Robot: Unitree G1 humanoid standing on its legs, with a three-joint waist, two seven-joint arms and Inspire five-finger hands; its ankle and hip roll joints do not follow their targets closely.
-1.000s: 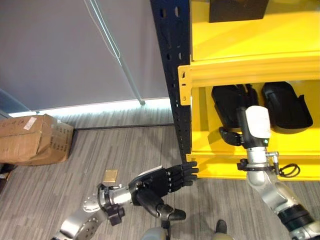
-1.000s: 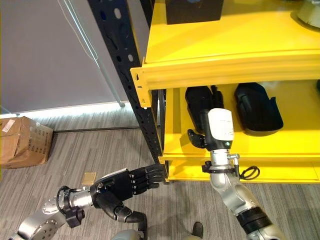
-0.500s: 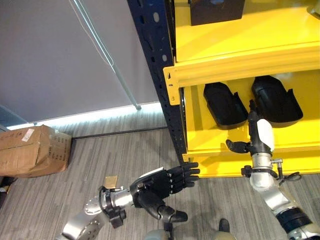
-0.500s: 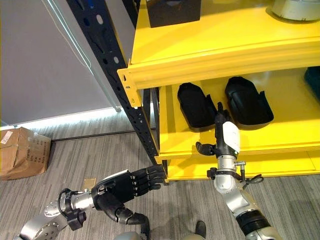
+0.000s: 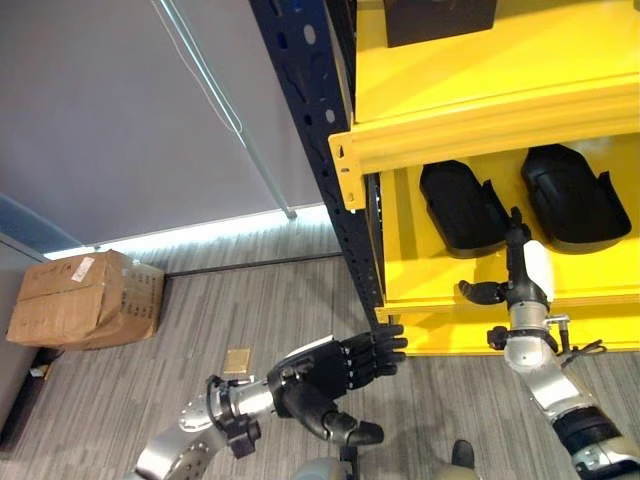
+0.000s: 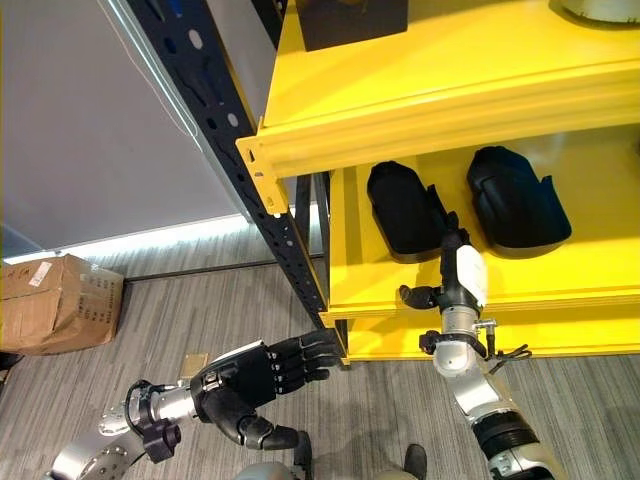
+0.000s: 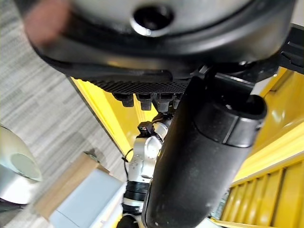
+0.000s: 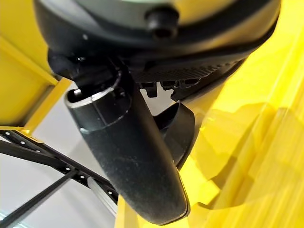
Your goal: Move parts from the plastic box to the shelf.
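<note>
Two black parts point(image 5: 462, 208) point(image 5: 570, 196) lie side by side on the yellow shelf point(image 5: 440, 290), near its front edge. The right hand point(image 5: 522, 272) stands just before them, fingers straight and empty; the left hand point(image 5: 335, 368) hangs low by the shelf's front corner, fingers relaxed, holding nothing. The placing step looks finished, so next comes a return to the plastic box for another part.

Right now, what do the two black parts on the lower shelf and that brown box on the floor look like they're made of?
The two black parts look like moulded plastic, matte, with smooth rounded shells; rubber can't be ruled out. The yellow shelf under them looks like painted metal with a slight gloss. The brown box looks like plain cardboard: dull surface, a taped seam and a pale label.
</note>
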